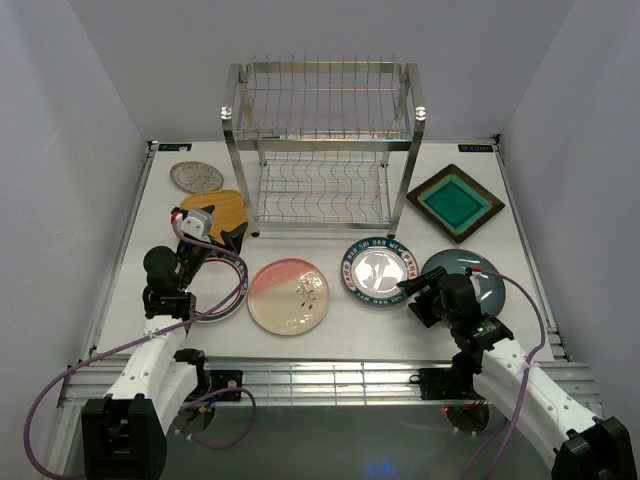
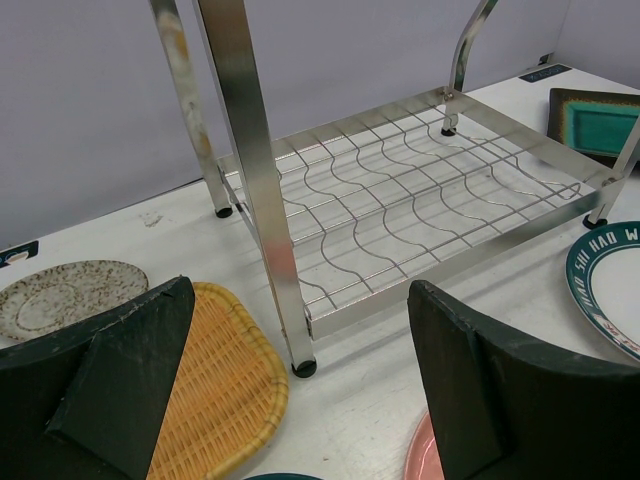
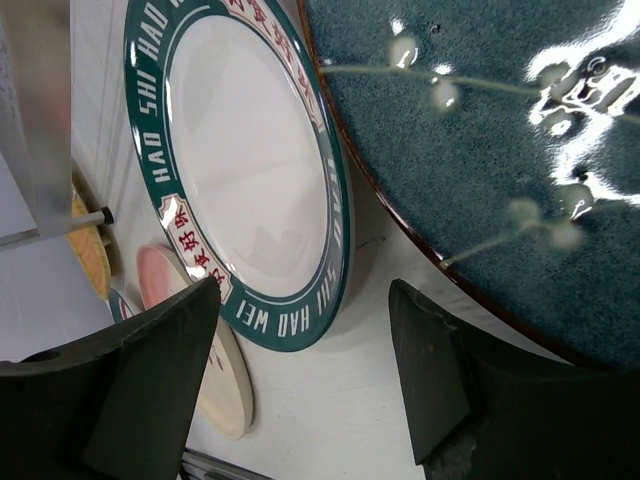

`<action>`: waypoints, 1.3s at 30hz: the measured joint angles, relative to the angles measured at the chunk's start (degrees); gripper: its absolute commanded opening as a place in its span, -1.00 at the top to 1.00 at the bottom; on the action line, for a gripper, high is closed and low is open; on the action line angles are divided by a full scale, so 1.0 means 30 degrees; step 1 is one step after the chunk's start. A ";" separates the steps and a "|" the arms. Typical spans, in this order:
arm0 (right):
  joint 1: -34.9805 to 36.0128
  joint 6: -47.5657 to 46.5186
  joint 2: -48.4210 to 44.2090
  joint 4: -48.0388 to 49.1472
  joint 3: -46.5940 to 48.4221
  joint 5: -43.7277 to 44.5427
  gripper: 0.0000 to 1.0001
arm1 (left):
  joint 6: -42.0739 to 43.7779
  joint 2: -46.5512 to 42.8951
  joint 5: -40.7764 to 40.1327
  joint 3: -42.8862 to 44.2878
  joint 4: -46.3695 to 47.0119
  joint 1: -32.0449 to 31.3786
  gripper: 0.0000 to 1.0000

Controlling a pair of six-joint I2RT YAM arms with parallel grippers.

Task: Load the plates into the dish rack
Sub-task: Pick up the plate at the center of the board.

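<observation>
Right wrist view shows the right claw [image 3: 300, 325] with its fingers spread and nothing between them. It hangs low over the spot where the green-rimmed plate [image 3: 250, 160] and the dark blue plate [image 3: 480, 170] lie edge to edge. Which of the two it means to take I cannot tell. Left wrist view shows the left claw [image 2: 300, 300] spread wide and empty too. It points at the near left post of the dish rack [image 2: 400, 220], with the yellow woven plate [image 2: 215, 390] just beneath one finger.

Outward from there, every plate in view lies flat on the surface [image 1: 340, 340]. The pink-cream plate [image 1: 288, 295] sits between the two arms. The small speckled silver-grey plate [image 1: 196, 176] is at the far left beside the rack, and the brown square plate with the teal centre [image 1: 455, 202] is to the rack's right. A plate with a bluish rim [image 1: 226, 310] lies partly hidden under the left arm. Both wire shelves of the rack, upper and lower, stand bare in the top view.

By my reading the task has hardly begun. No plate is loaded and none is lifted. All of them have yet to be picked up, tipped on edge and slotted between the wires. The right arm looks the nearer to a first grasp.
</observation>
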 measured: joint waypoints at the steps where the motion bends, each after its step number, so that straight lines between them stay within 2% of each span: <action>1: 0.0007 0.0087 0.0117 0.0138 -0.0066 0.0102 -0.45 | 0.0000 0.0000 -0.0007 0.0000 0.0000 0.0000 -0.96; 8: 0.0022 0.0554 0.1093 0.0947 -0.0401 0.0386 -0.38 | 0.0000 0.0000 0.0000 0.0000 0.0000 -0.0007 -0.96; 14: 0.0036 0.0707 0.2091 0.1741 -0.0401 0.0452 -0.24 | 0.0007 0.0000 0.0000 0.0000 0.0000 -0.0015 -0.96; 20: 0.0066 0.0991 0.2871 0.2382 -0.0401 0.0699 0.01 | 0.0007 0.0000 0.0000 0.0000 0.0000 -0.0015 -0.96; 23: 0.0066 0.1049 0.3322 0.2637 -0.0401 0.0809 0.05 | 0.0007 0.0000 0.0000 0.0000 0.0000 -0.0015 -0.96; 28: 0.0117 0.1093 0.4073 0.3104 -0.0401 0.0889 0.31 | 0.0007 0.0000 -0.0007 0.0000 0.0000 -0.0029 -0.96; 32: 0.0117 0.1137 0.4503 0.3439 -0.0393 0.0969 0.35 | 0.0015 0.0000 0.0000 0.0000 0.0000 -0.0044 -0.96; 39: 0.0153 0.1217 0.4218 0.3315 -0.0379 0.1231 0.75 | 0.0015 -0.0015 0.0000 -0.0007 0.0000 -0.0044 -0.96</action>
